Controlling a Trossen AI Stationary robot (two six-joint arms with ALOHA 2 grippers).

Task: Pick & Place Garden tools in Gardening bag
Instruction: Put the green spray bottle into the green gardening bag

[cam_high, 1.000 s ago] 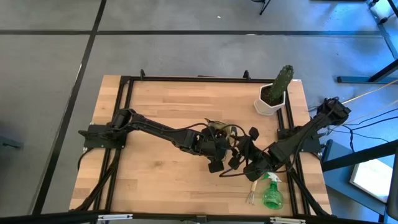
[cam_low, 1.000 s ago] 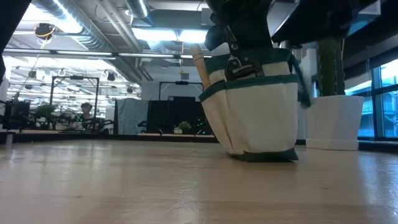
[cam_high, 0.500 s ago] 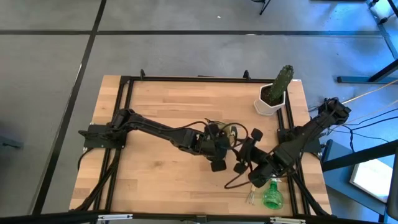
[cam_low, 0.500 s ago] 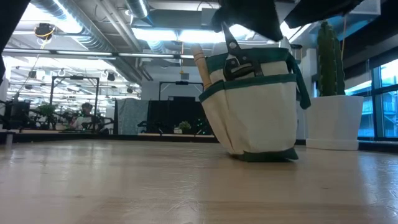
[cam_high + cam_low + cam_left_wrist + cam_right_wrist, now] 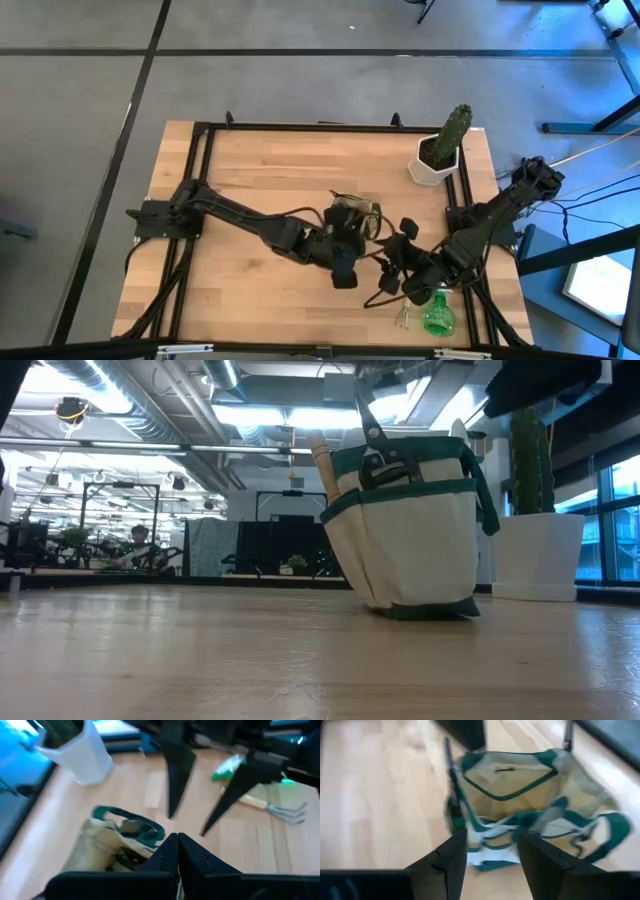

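1. Left gripper [image 5: 345,272] pinched fully shut on nothing, fingertips meeting in its own wrist view, just in front of the bag at mid-table.
2. Right gripper [image 5: 397,270] parted, fingers [image 5: 451,858] spread with nothing between them, close beside the left one (the two almost nose to nose).
3. Just beyond both: small beige fabric gardening bag with green trim and loop handles [image 5: 415,530], upright on the wooden table [image 5: 250,170].
4. Tucked into the bag's outer pockets: wooden tool handle [image 5: 322,465] and black pruners [image 5: 377,455].
5. Near the front edge by the right arm, on the wood: wooden-handled metal hand fork [image 5: 272,808], green plastic spray bottle [image 5: 437,312] alongside.
6. Far right corner: cactus in white hexagonal pot [image 5: 440,155], well apart.
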